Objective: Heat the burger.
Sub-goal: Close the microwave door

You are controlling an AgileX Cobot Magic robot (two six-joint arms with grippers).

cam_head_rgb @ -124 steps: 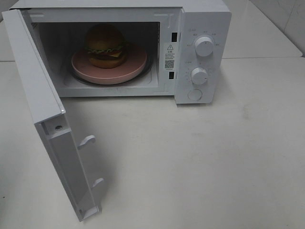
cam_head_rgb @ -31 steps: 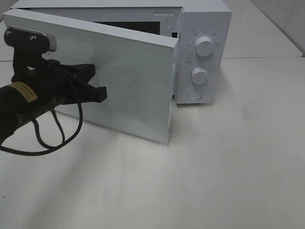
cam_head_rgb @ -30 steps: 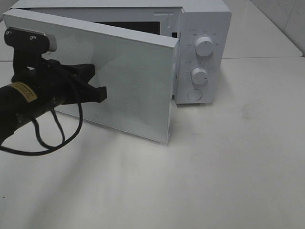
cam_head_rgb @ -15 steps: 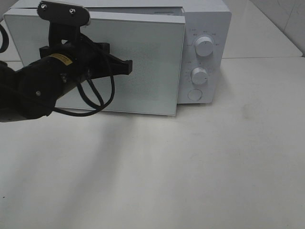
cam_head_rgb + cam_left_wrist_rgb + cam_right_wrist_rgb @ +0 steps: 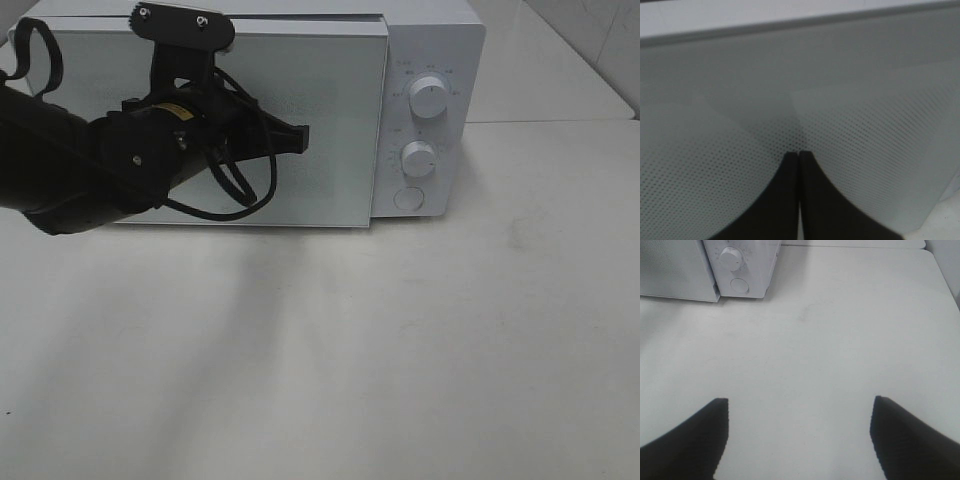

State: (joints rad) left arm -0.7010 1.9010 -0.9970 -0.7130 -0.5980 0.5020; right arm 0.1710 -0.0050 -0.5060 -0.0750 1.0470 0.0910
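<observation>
Pressure is the worry here. My left claw (image 5: 298,140) is pinched fully together and empty. Its tips press on the perforated face of the microwave door (image 5: 335,95), which still stands slightly ajar. The latch is not engaged yet. The door may swing out once I back off. If I lean harder, the oven may skid on the table (image 5: 420,350), or my tips may skate across the smooth panel. The burger is out of sight, and I judge it sits behind this door. My right claw (image 5: 800,402) hangs wide open and empty over the table, well apart from the upper knob (image 5: 428,97) and lower knob (image 5: 418,159).
</observation>
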